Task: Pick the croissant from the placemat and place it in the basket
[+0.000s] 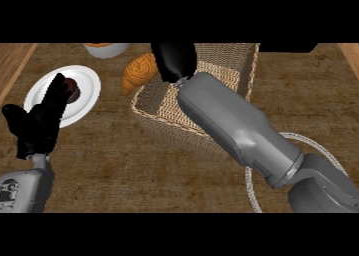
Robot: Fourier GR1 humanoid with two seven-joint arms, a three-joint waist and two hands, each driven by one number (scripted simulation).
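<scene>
The orange-brown croissant hangs at the top centre, over the left rim of the woven basket. My right hand is right beside it, curled against its right side, with the forearm stretching across the basket from the lower right. How the fingers wrap the croissant is partly hidden. The round placemat, edged in white, lies at the lower right, mostly under my right arm. My left hand rests open at the left, fingers up, in front of a plate.
A white plate with a dark brown item sits at the left, partly behind my left hand. A pale cup stands at the top edge, left of the croissant. Lighter wooden strips run along both sides of the counter.
</scene>
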